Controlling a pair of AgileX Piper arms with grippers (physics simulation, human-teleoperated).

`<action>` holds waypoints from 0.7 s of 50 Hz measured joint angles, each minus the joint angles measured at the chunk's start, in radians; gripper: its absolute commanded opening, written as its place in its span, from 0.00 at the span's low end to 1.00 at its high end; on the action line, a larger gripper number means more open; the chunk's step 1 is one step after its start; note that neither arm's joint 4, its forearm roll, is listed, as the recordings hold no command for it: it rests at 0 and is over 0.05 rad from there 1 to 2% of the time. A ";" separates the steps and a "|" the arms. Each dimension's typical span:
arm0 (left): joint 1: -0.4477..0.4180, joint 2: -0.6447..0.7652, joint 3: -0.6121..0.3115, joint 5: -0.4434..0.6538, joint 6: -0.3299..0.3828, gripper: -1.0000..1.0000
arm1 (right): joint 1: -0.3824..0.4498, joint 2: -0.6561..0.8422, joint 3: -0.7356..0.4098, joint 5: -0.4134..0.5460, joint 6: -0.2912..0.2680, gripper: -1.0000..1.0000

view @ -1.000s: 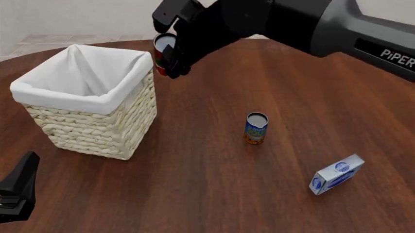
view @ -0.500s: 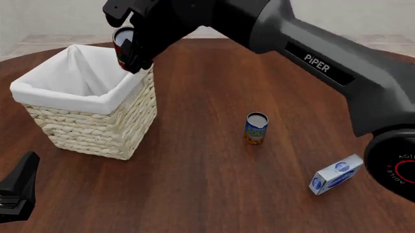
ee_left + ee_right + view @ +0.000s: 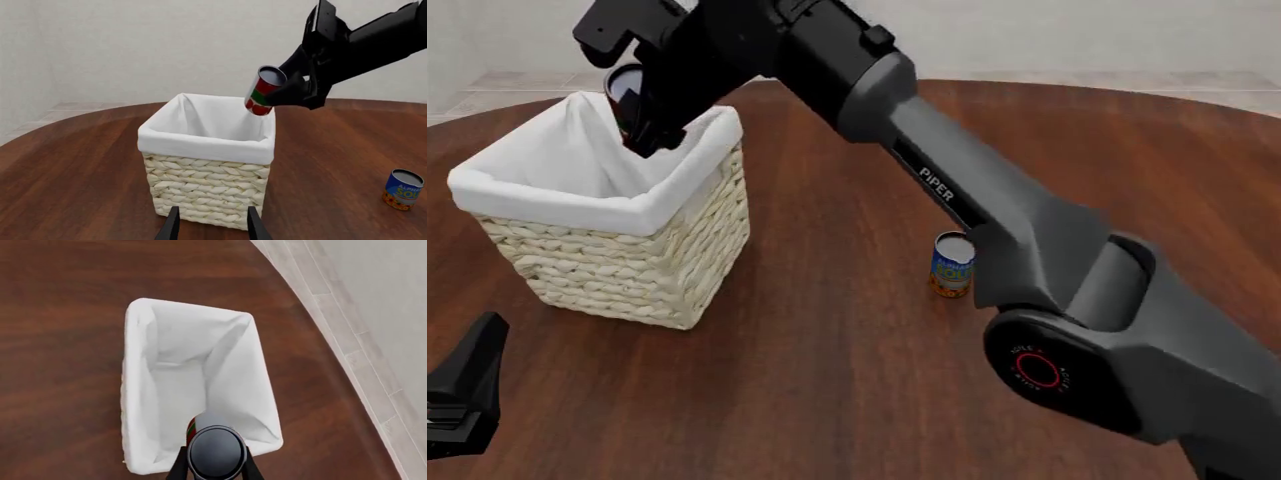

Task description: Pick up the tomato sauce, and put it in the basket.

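A: Where is the sauce (image 3: 264, 90)?

B: Up in the air, clamped in the right claw (image 3: 637, 98). It hangs tilted over the far right corner of the basket (image 3: 641, 265), above the liner (image 3: 207, 145) and clear of it. The right wrist view shows its silver top (image 3: 215, 454) between the two fingers (image 3: 179, 467), with the open basket below.

A: And the left claw (image 3: 461, 398)?

B: At the near left, well above the worktop (image 3: 827, 380). Its fingers stand parted with nothing between them, pointed at the basket's near wall.

A: Anything else out there?

B: A blue-and-orange can (image 3: 953, 264) stands upright to the right of the basket, well apart from it, partly behind the right arm in the front view.
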 measured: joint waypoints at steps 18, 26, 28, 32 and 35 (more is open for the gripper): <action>0.000 0.000 0.000 0.000 0.000 1.00 | 0.037 0.018 0.040 -0.135 0.042 0.00; 0.000 0.000 0.000 0.000 0.000 1.00 | 0.046 0.005 0.113 -0.209 0.065 0.00; 0.000 0.000 0.000 0.000 0.000 1.00 | 0.047 0.008 0.117 -0.218 0.069 0.00; 0.000 0.000 0.000 0.000 0.000 1.00 | 0.047 0.021 0.112 -0.230 0.077 0.00; 0.000 0.000 0.000 0.000 0.000 1.00 | 0.046 0.033 0.102 -0.235 0.083 0.00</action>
